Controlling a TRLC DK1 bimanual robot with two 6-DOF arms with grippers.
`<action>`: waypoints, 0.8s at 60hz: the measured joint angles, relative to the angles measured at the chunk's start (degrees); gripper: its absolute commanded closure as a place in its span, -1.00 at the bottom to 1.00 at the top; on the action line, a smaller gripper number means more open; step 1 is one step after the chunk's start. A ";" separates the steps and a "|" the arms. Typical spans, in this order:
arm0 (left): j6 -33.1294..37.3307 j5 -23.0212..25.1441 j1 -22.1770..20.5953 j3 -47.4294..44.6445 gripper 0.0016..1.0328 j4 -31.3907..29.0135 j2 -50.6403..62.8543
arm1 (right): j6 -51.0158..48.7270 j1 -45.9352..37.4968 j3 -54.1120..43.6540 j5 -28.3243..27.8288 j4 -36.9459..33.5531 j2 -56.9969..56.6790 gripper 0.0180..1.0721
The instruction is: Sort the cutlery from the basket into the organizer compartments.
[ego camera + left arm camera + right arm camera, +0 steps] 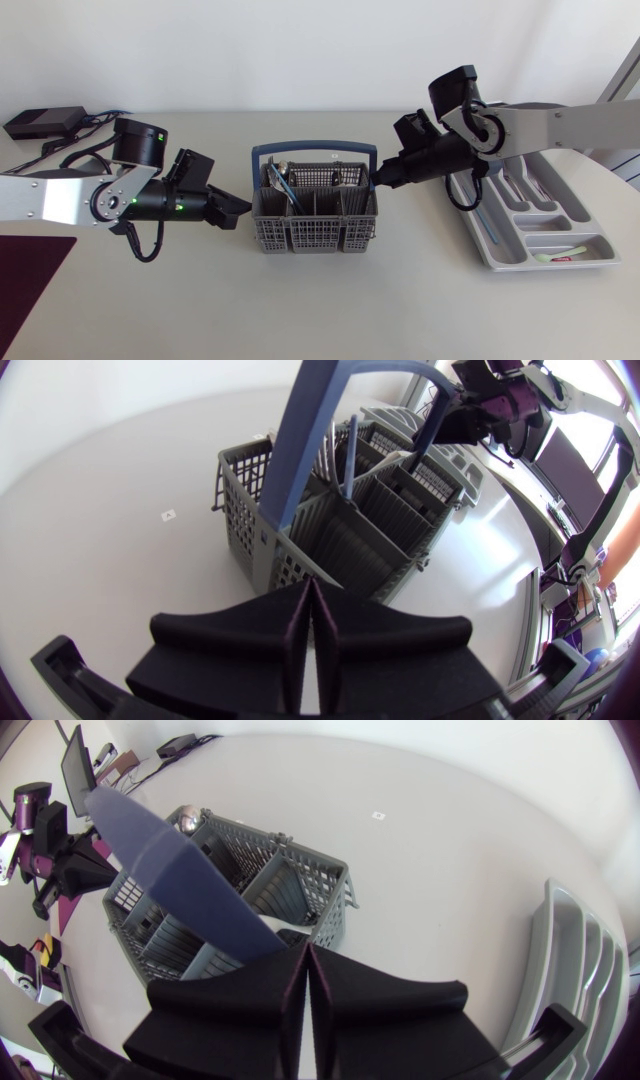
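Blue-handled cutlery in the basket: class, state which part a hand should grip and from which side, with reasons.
Grip the cutlery by its upper end, coming from above. It leans to one side in the back-left compartment of the basket, with only its top clear of the walls. Keep beside the carry handle arching over.

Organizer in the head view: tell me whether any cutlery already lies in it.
Yes, one pale utensil lies in the crosswise end compartment of the organizer.
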 measured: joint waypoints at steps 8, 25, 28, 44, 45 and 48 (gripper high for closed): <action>0.26 -0.02 1.97 0.00 0.84 0.00 -2.64 | -0.28 0.00 -3.30 3.37 0.13 -5.07 0.89; 1.81 -0.02 5.62 0.02 0.74 -1.77 -8.02 | -2.69 2.29 -9.51 7.06 0.13 -22.62 0.65; 1.99 -0.02 5.62 0.00 0.74 -1.77 -9.22 | -3.04 3.96 -9.99 7.41 0.02 -24.70 0.60; 3.21 -0.02 5.60 -2.99 0.73 -1.73 -14.78 | -4.50 14.25 -11.96 10.91 1.60 -26.64 0.27; 3.28 -0.02 5.60 -3.19 0.73 -1.75 -14.95 | -4.55 15.02 -12.02 11.08 2.03 -26.38 0.27; 3.67 0.00 5.60 -3.74 0.73 -1.73 -15.26 | -4.98 16.76 -12.04 12.28 3.39 -25.51 0.22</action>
